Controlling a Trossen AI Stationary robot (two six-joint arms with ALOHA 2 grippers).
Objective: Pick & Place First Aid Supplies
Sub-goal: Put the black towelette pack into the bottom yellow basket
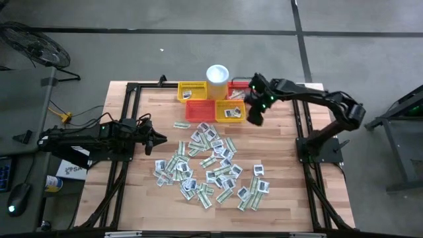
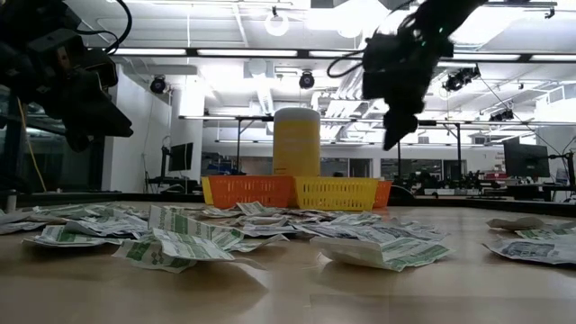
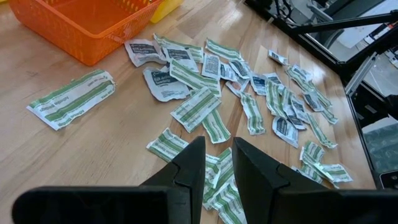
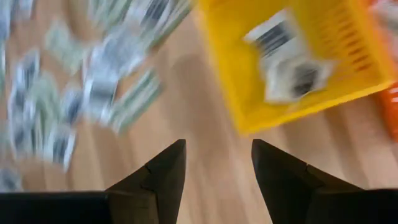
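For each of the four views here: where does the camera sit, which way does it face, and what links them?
High view: overhead, straight down on the table; both arms show.
Low view: table-top height, level across the packets toward the baskets; both arms hang in from above.
Left wrist view: on the left arm, past the left gripper, over the packets and an orange basket.
Right wrist view: on the right arm, past the open, empty right gripper, toward a yellow basket holding packets.
Shared: the high view also shows that yellow basket.
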